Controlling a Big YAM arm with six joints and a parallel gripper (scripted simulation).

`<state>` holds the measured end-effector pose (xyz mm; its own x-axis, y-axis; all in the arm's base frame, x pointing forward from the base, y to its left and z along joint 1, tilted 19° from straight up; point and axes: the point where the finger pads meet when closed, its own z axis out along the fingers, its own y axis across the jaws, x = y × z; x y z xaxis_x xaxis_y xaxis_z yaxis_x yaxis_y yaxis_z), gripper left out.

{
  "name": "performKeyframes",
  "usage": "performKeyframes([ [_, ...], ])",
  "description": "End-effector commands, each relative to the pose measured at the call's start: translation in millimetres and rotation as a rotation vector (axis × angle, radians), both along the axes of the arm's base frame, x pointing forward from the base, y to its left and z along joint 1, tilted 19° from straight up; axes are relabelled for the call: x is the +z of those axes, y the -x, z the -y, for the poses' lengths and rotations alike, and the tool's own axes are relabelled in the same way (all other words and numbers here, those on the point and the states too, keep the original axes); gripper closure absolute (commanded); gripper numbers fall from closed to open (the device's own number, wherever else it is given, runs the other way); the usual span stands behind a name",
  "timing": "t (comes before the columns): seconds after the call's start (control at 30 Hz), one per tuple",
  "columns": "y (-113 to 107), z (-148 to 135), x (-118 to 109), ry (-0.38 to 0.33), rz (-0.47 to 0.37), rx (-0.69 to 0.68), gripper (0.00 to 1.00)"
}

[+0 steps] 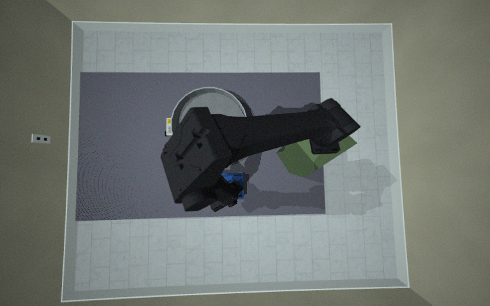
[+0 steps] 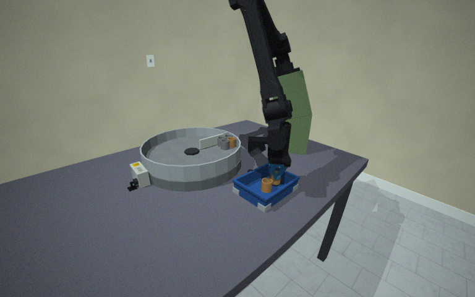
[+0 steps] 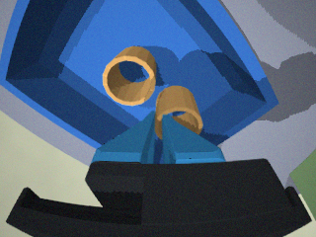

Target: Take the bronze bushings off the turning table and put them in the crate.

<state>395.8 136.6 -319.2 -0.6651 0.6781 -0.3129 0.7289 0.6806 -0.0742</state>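
From my station the relation I care about is vertical: the gripper [image 3: 161, 141] hangs straight down over the blue crate [image 2: 245, 182], and the bronze bushing [image 3: 180, 109] it carries sits directly below the fingertips, low inside the crate walls in the exterior view. I cannot tell whether its lower end touches the crate floor. The bushing's long axis runs roughly upright, its open bore facing up toward the wrist camera, and the teal fingers pinch its wall from above. The jaws are nearly together, clamped on that thin wall, so there is little gap to read between them. Just beside it, toward the crate's near side, a second bronze bushing [image 2: 266, 184] stands upright on the crate floor; in the wrist view the two look close but apart. I judge the next step to be a release, and the held piece should drop or settle beside its neighbour without knocking it, provided it stays upright. Over on the turning table [image 2: 167, 167] one more bronze bushing [image 2: 231, 142] waits against the white divider bar [image 2: 209, 142], touching the steel bushings [image 2: 222, 142] that must stay there.
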Motion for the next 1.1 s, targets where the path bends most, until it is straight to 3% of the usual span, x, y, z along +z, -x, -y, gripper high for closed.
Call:
performKeyframes([
  [0.0,-7.2,-0.9,-0.4,-0.003,0.011,0.003,1.00],
  [1.07,-10.4,-1.7,0.5,-0.007,0.019,0.005,1.00],
])
